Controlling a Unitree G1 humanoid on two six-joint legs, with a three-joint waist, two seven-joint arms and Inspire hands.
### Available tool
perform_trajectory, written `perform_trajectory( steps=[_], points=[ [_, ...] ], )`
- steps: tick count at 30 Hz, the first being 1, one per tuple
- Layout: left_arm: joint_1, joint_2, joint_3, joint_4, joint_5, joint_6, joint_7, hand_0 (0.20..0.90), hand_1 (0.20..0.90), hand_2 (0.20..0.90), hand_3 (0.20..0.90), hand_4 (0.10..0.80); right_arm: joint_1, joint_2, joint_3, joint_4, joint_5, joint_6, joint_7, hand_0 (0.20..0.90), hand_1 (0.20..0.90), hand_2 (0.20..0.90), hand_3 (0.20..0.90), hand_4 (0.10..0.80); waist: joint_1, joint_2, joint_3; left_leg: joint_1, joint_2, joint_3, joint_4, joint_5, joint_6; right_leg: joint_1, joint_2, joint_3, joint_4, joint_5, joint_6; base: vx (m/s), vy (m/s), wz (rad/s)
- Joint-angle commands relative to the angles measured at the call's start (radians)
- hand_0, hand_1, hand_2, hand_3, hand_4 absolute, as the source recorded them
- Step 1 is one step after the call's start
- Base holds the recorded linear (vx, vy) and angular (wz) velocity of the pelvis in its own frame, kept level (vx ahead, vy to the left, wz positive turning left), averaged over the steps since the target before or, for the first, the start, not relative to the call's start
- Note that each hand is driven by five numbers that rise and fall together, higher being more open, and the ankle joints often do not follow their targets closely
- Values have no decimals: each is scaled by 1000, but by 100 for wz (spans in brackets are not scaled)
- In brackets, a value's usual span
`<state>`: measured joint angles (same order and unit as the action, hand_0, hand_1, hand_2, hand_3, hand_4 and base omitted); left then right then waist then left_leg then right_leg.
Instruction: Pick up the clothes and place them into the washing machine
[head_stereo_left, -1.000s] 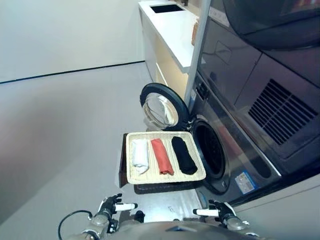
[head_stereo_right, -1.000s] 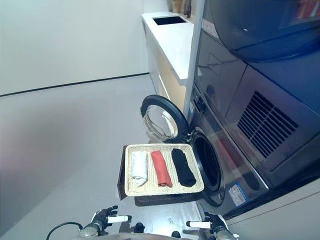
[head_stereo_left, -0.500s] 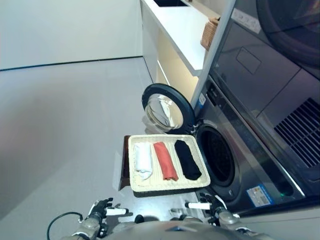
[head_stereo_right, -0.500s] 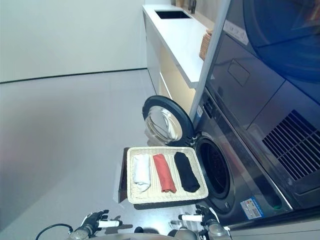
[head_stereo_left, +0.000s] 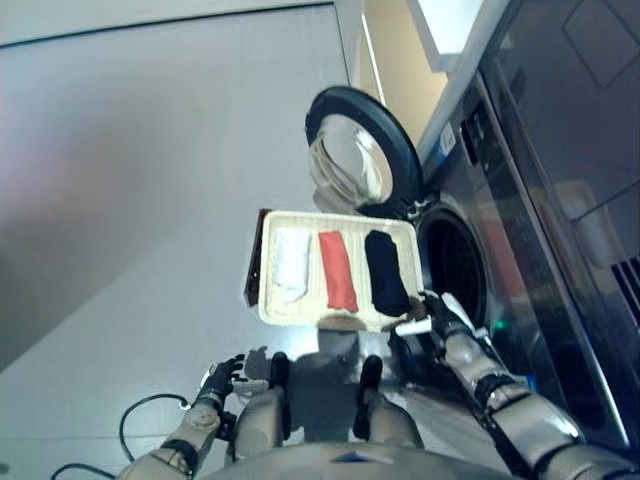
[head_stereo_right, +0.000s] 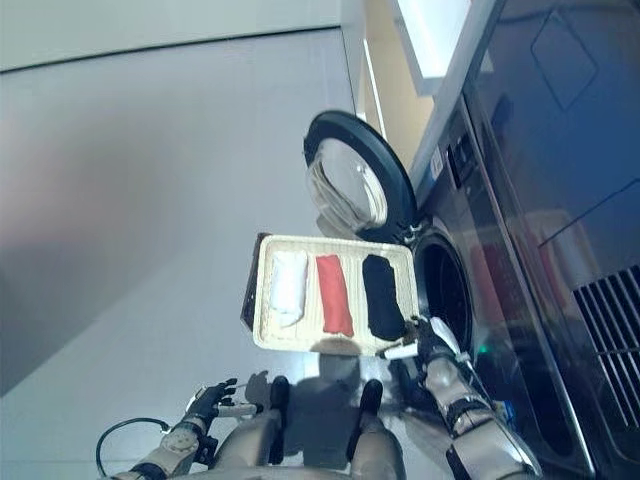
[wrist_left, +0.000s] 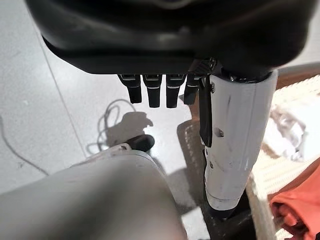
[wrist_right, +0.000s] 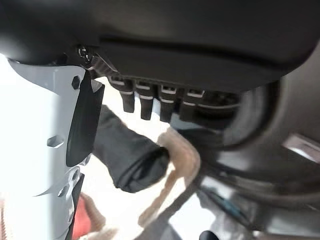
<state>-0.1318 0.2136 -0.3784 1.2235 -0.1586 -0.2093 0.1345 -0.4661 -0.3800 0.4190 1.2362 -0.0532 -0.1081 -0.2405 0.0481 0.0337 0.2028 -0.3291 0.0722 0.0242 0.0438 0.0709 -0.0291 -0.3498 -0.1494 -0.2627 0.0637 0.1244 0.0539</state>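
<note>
A shallow wicker basket (head_stereo_left: 268, 300) rests on a low dark brown box (head_stereo_left: 252, 275) beside the washing machine. In it lie a rolled white cloth (head_stereo_left: 291, 265), a red cloth (head_stereo_left: 338, 271) and a black cloth (head_stereo_left: 386, 273), side by side. My right hand (head_stereo_left: 440, 318) is open at the basket's near right corner, between the black cloth and the drum opening (head_stereo_left: 457, 268). The right wrist view shows the black cloth (wrist_right: 132, 160) and the basket rim (wrist_right: 181, 150) just past its fingers (wrist_right: 150, 102). My left hand (head_stereo_left: 220, 378) is open, low and well short of the basket.
The machine's round door (head_stereo_left: 360, 150) stands open behind the basket. A white counter (head_stereo_left: 450, 30) runs along the wall beyond it. Grey floor (head_stereo_left: 130, 180) spreads out to the left.
The camera has tilted down and the whole picture has shifted. My right hand has moved level to the basket's near right corner. The clothes have not moved.
</note>
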Motion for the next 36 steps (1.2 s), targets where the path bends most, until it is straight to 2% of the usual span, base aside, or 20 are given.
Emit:
perform_trajectory(
  steps=[1,10,15,17,26,27,33,36],
  points=[
    [-45,48,-17,-63,-43,-57,40,900,900,900,900,800,-162,-67,38,0,-18,-16,-70,900,900,900,900,800,35,-22,41,-45,-13,18,37,-13,-44,-4,-56,35,51,-45,61,-42,8,-7],
    [-71,61,-47,-129,-113,-81,78,900,900,900,900,800,-419,-148,63,123,-8,-1,-164,900,900,900,900,800,71,5,105,-203,-19,4,114,-18,-49,-148,-59,45,106,-43,54,-43,15,2],
    [-81,62,-51,-172,-140,-100,103,900,900,900,900,800,-480,-178,77,163,-23,10,-200,900,900,900,900,800,83,20,119,-262,-23,-2,132,-17,-52,-208,-66,45,130,-42,54,-31,21,7],
    [-80,75,-34,-257,-192,-133,124,900,900,900,900,800,-536,-209,82,175,-6,12,-224,900,900,900,900,800,92,31,129,-309,-28,-5,146,-14,-53,-257,-69,48,153,-44,52,-58,25,8],
    [-84,87,71,-479,-300,-214,204,900,900,900,900,800,-572,-214,92,184,7,16,-270,900,900,900,900,800,113,55,138,-442,-45,-14,226,-34,-49,-390,-86,54,251,-70,46,-16,22,9],
    [-84,87,79,-484,-303,-218,207,900,900,900,900,800,-569,-208,94,186,4,15,-270,900,900,900,900,800,115,54,135,-444,-46,-22,244,-70,-54,-395,-84,61,275,-102,55,96,-1,13],
    [-95,93,82,-483,-292,-216,218,900,900,900,900,800,-577,-169,110,198,-6,24,-276,900,900,900,900,800,119,56,136,-491,-53,-31,258,-74,-48,-442,-91,67,299,-113,54,10,12,6],
    [-90,95,80,-490,-292,-214,215,900,900,900,900,800,-591,-180,115,211,-5,28,-273,900,900,900,900,800,126,59,142,-513,-54,-33,255,-70,-47,-466,-95,70,309,-117,53,-28,19,6]
  ],
)
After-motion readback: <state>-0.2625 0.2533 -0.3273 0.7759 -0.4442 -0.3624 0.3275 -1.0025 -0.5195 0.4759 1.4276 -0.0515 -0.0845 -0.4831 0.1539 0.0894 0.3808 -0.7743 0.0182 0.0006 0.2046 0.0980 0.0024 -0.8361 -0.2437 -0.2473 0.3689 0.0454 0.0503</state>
